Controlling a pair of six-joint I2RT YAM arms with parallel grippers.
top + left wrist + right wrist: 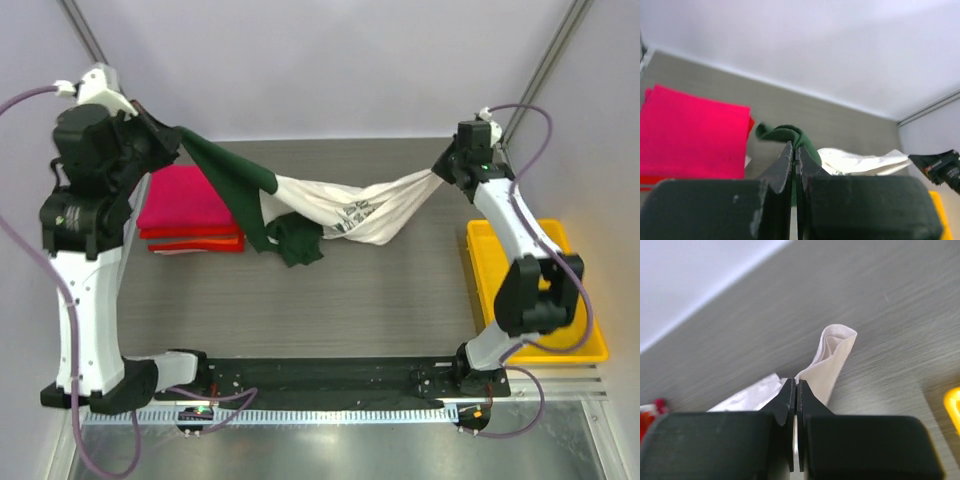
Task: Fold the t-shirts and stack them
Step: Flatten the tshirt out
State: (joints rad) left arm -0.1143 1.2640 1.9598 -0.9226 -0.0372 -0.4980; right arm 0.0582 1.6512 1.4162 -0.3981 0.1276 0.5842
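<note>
While left jaws at ten o'clock and right jaws at two clamp the ends of the cream-white t-shirt [340,212] sagging between them, spreading seems in hand; next, lay it flat on the tabletop [350,310].

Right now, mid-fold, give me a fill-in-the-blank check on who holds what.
The left gripper is shut on the dark ____ end of the t-shirt.
The right gripper holds its cream-white end, so it hangs ____ the arms.
The folded stack lies beside the ____ arm.
The tray beside the right arm is ____.
Missing: green; between; left; yellow.
</note>
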